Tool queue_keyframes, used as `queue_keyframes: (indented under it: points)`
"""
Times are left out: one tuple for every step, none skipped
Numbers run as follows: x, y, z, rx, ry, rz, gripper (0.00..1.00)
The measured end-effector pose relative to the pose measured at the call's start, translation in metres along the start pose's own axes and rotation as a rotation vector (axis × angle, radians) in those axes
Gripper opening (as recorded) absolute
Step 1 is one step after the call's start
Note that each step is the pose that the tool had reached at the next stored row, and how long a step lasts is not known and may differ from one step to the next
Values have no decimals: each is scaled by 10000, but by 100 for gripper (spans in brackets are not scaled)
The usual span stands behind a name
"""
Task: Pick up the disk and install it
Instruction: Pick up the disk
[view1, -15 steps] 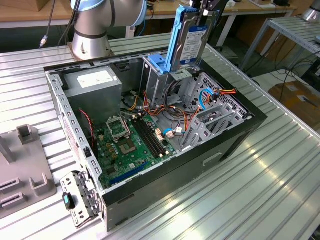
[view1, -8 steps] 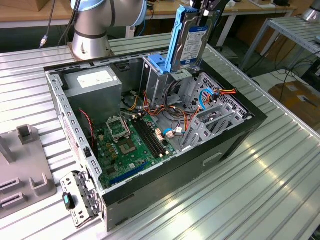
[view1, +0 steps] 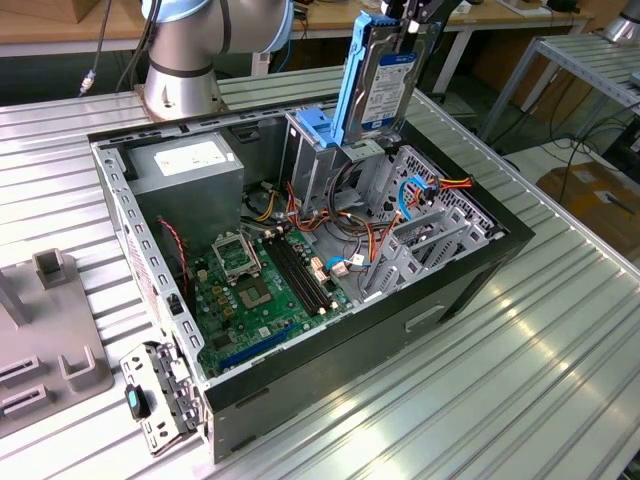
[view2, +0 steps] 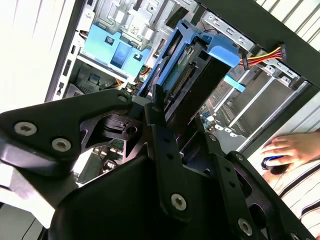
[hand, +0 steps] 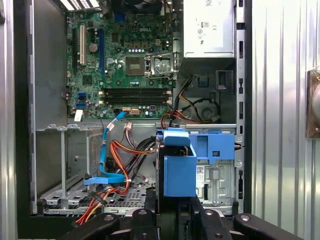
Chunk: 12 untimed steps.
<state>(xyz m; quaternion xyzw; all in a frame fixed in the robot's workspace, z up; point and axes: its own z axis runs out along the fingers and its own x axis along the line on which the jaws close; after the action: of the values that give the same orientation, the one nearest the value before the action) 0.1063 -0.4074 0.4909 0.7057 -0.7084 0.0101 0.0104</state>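
Surface: ribbed aluminium table (view1: 520, 390), with the robot arm's base (view1: 180, 90) at its far side.
Case: open black computer case (view1: 400, 330) lying on its side; motherboard (view1: 255, 290) and power supply (view1: 190, 170) exposed.
Gripper (view1: 410, 25): fingers closed narrowly on the disk's upper end.
Disk (view1: 378, 75): held upright on edge, blue rails showing, lower end just over the grey drive cage (view1: 315, 140) inside the case; contact cannot be told.
Person's hand (view2: 292, 147): resting outside the case.
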Motion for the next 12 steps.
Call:
queue_keyframes:
  points:
    - [2, 0, 0, 0, -1, 0, 35]
    - [3, 0, 0, 0, 1, 0, 35]
    - [9, 0, 0, 0, 0, 0, 35]
    - [12, 0, 0, 0, 0, 0, 35]
    - [15, 0, 0, 0, 1, 0, 35]
    - [20, 0, 0, 0, 1, 0, 35]
    - [25, 0, 0, 0, 1, 0, 35]
    - [29, 0, 1, 0, 0, 0, 35]
    - [33, 0, 1, 0, 0, 0, 35]
    - [39, 0, 1, 0, 0, 0, 35]
    - [44, -1, 1, 0, 0, 0, 35]
    - [51, -1, 1, 0, 1, 0, 35]
